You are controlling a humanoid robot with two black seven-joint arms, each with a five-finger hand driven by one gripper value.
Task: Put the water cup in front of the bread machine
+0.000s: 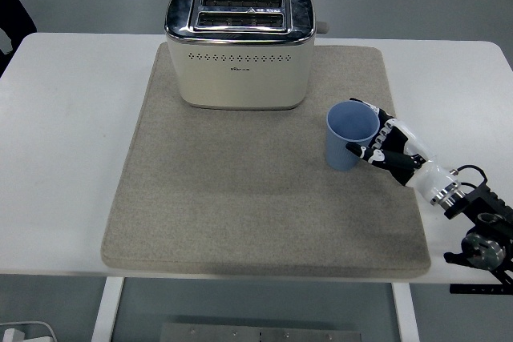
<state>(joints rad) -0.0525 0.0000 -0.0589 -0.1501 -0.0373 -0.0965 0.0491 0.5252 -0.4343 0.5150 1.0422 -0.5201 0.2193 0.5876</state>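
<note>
I've got my right hand (pixel 383 148) wrapped around the light blue plastic water cup (pixel 350 135), thumb low on the near side and the other fingers (pixel 377 111) curling round the far side by the rim, so that reads as a real grasp, not just a touch. I'm holding from the cup's right flank because that's where my arm comes in, from the right edge of the tabletop, and it leaves the left side free for travel. The cup stands upright, mouth open to the top, on the right part of the beige rectangular fabric mat (pixel 240 198), near its right border. It sits to the right of and a little nearer to me than the cream and chrome two-slot bread machine (pixel 239 47), which stands at the far middle of the mat. The open stretch of mat on the near side of that machine is my target, I judge, so the cup needs to go left. White tabletop (pixel 64 142) all round; my left arm isn't showing.
</note>
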